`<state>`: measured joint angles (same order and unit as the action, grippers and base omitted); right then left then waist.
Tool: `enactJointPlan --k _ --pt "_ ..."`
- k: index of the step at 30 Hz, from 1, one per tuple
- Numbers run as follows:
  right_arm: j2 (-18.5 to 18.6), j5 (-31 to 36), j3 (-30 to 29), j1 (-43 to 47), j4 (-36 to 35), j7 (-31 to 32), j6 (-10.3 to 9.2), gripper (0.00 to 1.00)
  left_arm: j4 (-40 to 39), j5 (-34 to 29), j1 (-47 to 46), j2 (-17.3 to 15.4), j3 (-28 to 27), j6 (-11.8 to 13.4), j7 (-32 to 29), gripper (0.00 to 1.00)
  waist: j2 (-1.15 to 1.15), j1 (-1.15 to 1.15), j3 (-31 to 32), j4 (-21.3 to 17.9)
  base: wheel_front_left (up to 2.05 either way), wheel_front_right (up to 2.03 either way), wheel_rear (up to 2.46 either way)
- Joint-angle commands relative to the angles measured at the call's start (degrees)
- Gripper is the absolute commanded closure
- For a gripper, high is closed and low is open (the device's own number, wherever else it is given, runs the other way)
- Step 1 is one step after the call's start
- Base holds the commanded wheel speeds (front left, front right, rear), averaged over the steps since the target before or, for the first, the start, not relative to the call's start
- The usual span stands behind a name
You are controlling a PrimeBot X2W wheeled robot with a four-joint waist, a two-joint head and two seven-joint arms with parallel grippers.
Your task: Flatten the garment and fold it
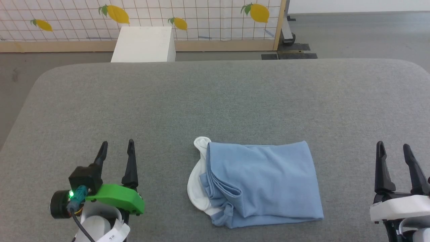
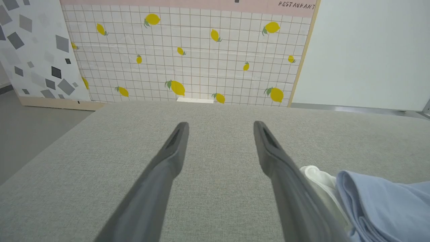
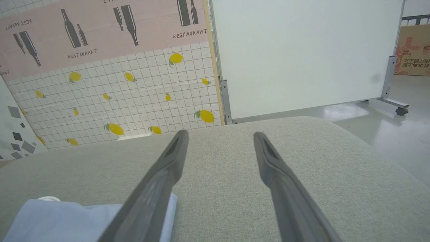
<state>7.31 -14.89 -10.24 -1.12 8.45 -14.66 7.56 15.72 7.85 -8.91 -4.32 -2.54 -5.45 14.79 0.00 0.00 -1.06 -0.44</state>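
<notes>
Left pincer (image 1: 118, 142) is hovering low at my near left, its two fingers standing apart and gripping nothing. Right pincer (image 1: 392, 144) is doing the same at my near right, fingers spread with nothing between them. Count: two pincers, four dark fingers, one green bracket (image 1: 117, 198) riding on the left wrist.

One garment (image 1: 265, 181) is lying between the pincers, well apart from both, on the near half of the grey padded table (image 1: 215, 101). It's sitting as a rough rectangle of light blue cloth, doubled over. The white collar (image 1: 198, 181) is poking out along the garment's left side. Layered edges are bunching at the lower left, and a few soft creases are running across the top layer. In the left wrist view the garment (image 2: 386, 205) is showing just beside my right-hand finger. In the right wrist view one corner of it (image 3: 67, 218) is passing behind the left-hand finger.

Farther out, one white box (image 1: 144, 43) is standing on the floor past the table's far edge. One lemon-print panel (image 1: 201, 33) is running behind it, with four lemons showing in the head view.
</notes>
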Motion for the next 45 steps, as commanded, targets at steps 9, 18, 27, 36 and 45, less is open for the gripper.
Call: enactJointPlan --k 9,18,27,36,45 --pt "-0.08 1.58 0.69 -0.87 2.01 -0.32 -0.08 0.00 2.59 0.33 -0.25 -0.29 0.34 0.47 0.21 0.00 0.00 0.00 -0.44 -0.05 0.00 0.00 0.00" --pt "-0.03 1.83 1.28 -1.66 2.47 -0.33 -0.08 0.00 2.84 0.88 -0.51 -0.52 0.39 0.50 0.21 0.00 0.00 0.00 -0.89 0.22 0.00 0.00 0.00" --pt "-0.14 1.61 1.09 -1.79 2.63 -0.33 -0.08 0.00 2.58 1.13 -0.69 -0.70 0.47 0.73 0.21 0.00 0.00 0.00 -1.04 0.25 0.00 0.00 0.00" --pt "-0.83 0.74 -0.96 -2.69 2.45 0.67 -0.08 0.00 1.92 1.15 -0.77 -0.94 0.70 0.94 0.21 0.00 0.00 0.00 -1.15 0.29 0.00 0.00 0.00" --pt "1.19 -2.70 4.68 -13.86 1.87 32.81 -0.08 0.00 -0.66 1.54 -0.85 -0.83 0.82 1.26 0.21 0.00 0.00 0.00 -3.04 0.61 0.00 0.00 0.00"
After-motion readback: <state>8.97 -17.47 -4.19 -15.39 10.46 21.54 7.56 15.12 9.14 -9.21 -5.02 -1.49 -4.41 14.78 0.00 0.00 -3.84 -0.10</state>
